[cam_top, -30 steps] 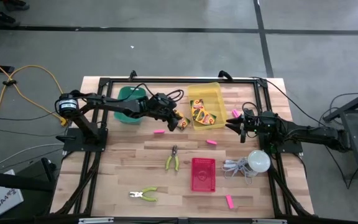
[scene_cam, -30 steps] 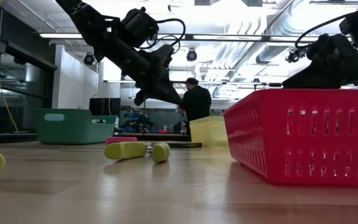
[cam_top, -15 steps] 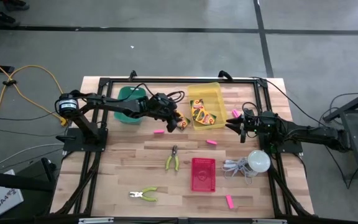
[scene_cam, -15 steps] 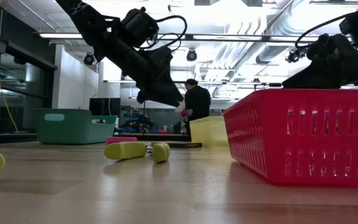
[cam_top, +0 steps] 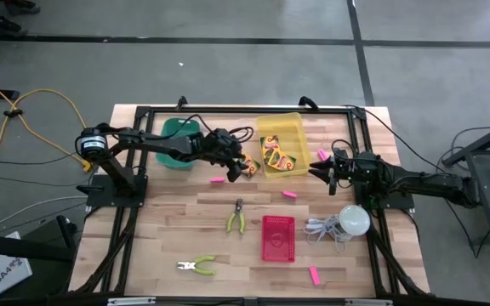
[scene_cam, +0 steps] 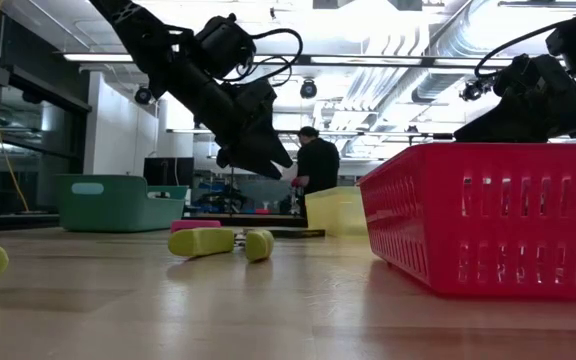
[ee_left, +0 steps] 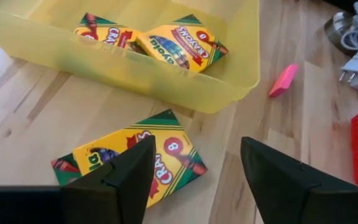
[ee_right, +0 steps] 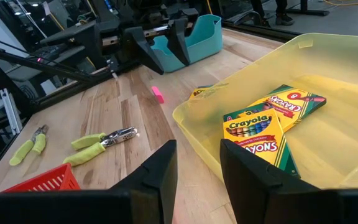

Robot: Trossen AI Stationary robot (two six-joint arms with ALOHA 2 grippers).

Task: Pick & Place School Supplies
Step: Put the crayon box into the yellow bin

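Observation:
A yellow-and-green crayon box [ee_left: 129, 165] lies flat on the table just outside the yellow bin [ee_left: 166, 81], on its near-left side. My left gripper [ee_left: 194, 140] hangs open above this box [cam_top: 250, 168] and touches nothing. Two more crayon boxes [ee_left: 179, 43] [ee_right: 253, 134] lie inside the bin [cam_top: 262, 127]. Pink erasers [cam_top: 218, 179] [cam_top: 289, 194] [cam_top: 313, 274] lie scattered on the wood. My right gripper [cam_top: 315, 167] waits open at the bin's right side, fingers [ee_right: 160, 168] apart, with another pink eraser [cam_top: 321, 155] close by it.
A green bin [cam_top: 177, 140] stands left of the yellow one. A red basket [cam_top: 278, 238] sits at the middle near side. Two yellow-handled pliers [cam_top: 236, 218] [cam_top: 198, 266] lie on the table. A white bulb with a coiled cord [cam_top: 353, 219] is at the right.
My left gripper has opened above the crayon box, which still lies flat on the table beside the yellow bin. The gripper has stayed above the same spot.

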